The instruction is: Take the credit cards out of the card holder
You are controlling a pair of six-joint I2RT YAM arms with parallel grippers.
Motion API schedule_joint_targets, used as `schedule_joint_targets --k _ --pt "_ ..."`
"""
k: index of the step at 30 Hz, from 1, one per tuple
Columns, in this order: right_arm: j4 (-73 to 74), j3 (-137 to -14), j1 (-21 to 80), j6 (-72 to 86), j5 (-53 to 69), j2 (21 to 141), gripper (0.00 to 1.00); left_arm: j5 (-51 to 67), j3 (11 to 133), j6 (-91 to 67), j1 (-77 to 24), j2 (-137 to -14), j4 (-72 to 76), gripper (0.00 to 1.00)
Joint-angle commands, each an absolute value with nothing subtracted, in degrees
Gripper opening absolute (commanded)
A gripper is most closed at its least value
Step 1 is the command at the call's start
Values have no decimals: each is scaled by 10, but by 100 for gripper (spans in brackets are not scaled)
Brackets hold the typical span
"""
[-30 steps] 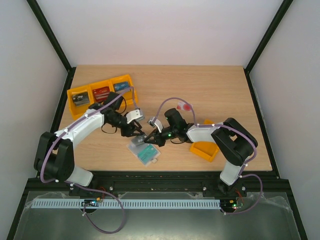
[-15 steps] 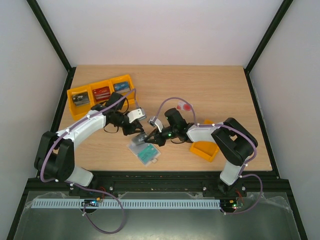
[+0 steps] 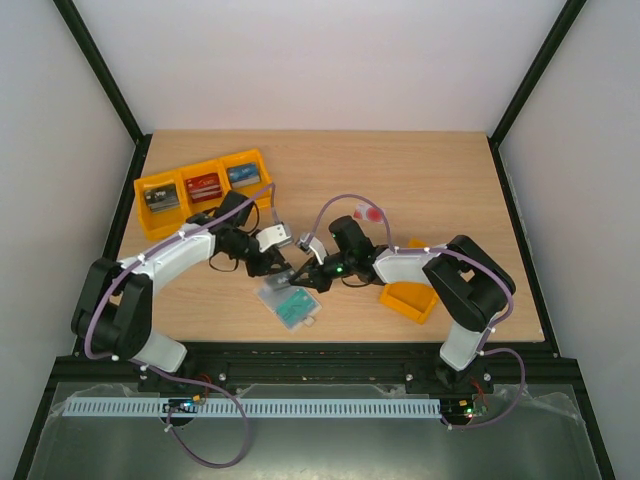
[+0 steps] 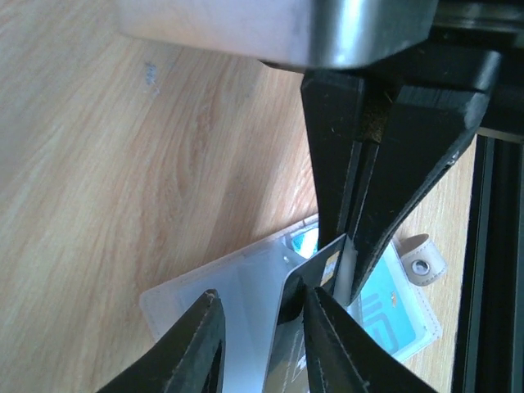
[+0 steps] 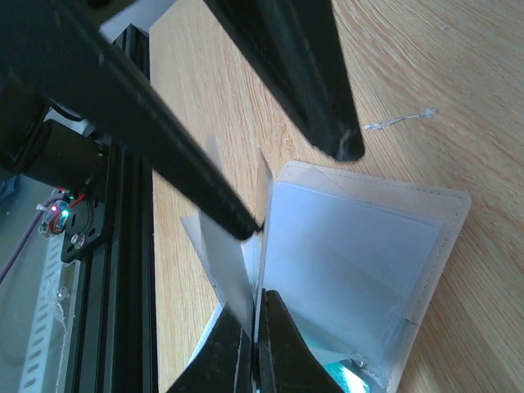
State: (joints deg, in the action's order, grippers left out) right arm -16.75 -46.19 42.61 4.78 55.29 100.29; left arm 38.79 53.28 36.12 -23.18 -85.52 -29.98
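Left pincer (image 4: 262, 301): fingers partly apart, straddling a raised grey leaf. A gap shows on one side, so no pinch is visible.
Right pincer (image 5: 258, 318): closed on the edge of a clear sleeve, holding it up off the card holder (image 3: 283, 296).
Key relation: the raised leaf stands between the left fingers, directly under that pincer. Whether it is a card or only a sleeve cannot be told. The left arm looks better placed to draw it out.
Card holder: lies open on the bench (image 3: 430, 180) near the front edge, between the two arms, with its long axis diagonal to the bench edges.
Teal-green card (image 3: 297, 311): under clear plastic, in the half nearer the front edge, just past both pincers.
White card with red circle (image 3: 372, 213): bare on the bench, well apart from the holder.
Materials: cream cover with stitched border, glossy flexible bluish sleeves, small snap tab (image 4: 417, 264). The cards are thin and flat; the bench is wood-grained.
Surroundings: three-compartment orange bin (image 3: 200, 163) at far left; single orange bin (image 3: 410, 302) beside the right arm.
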Motion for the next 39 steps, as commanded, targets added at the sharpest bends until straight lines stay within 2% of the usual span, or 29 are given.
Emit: schedule_joint_targets --k 1,4,7,8,12,13,15,18,25,35,39 --pt "-186 -480 427 31 561 978 2 400 513 368 -249 -868 -300 32" --pt "-193 -480 427 29 561 978 2 412 507 375 -253 -873 -307 36" --pt "-193 -483 427 27 563 977 2 426 506 383 -253 -876 -318 36" --pt "-192 -485 427 25 562 977 2 430 505 386 -254 -876 -322 32" --pt "-186 -488 426 19 559 982 2 431 509 390 -256 -867 -332 6" --pt "-185 -488 426 18 557 984 2 431 510 388 -255 -862 -332 3" --pt "-183 -485 423 17 553 984 4 429 510 384 -254 -849 -333 2" --pt "-182 -471 414 20 530 974 20 413 513 372 -245 -837 -330 2" --pt "-171 -446 382 33 455 950 39 374 513 320 -178 -848 -280 2" --pt "-156 -443 374 49 430 922 48 373 526 301 -98 -842 -257 2" --pt "-192 -444 374 84 460 917 50 429 510 334 -100 -836 -287 2"
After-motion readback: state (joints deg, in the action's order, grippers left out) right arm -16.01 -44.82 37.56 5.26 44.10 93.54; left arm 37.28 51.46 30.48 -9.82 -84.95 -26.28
